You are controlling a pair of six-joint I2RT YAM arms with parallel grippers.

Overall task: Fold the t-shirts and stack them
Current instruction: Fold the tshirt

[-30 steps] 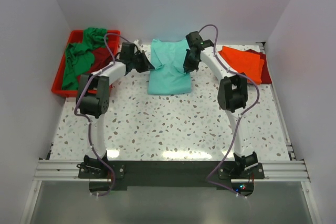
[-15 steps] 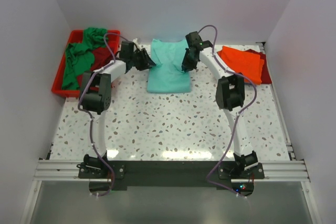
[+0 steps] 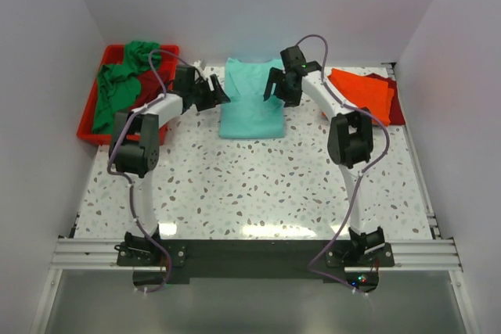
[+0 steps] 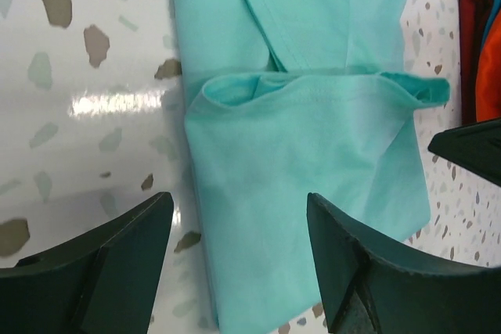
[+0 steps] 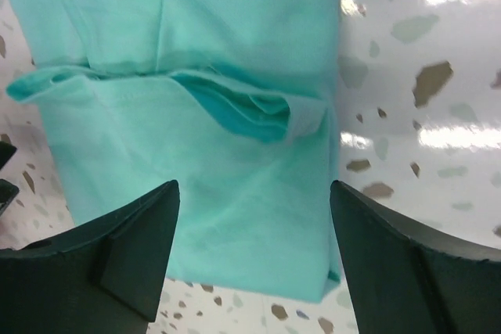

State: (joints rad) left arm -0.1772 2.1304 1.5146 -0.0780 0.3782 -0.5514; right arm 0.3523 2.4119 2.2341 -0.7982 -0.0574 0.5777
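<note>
Between left tool (image 3: 220, 93) and right tool (image 3: 279, 89), both wide open, empty: the teal t-shirt (image 3: 249, 113).

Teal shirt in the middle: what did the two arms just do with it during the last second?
The left gripper and right gripper both opened and let go of the teal t-shirt, which settled flat and folded. The orange t-shirt on the right and the green t-shirt in the red tray stayed put.

Teal t-shirt (image 3: 250, 107): folded into a flat rectangle, upper centre, its folded-over edge slightly puffed open.
Orange t-shirt (image 3: 362, 93): folded, upper right, lying atop dark red t-shirt (image 3: 396, 105).
Green t-shirt (image 3: 117, 87): crumpled heap, upper left.
</note>
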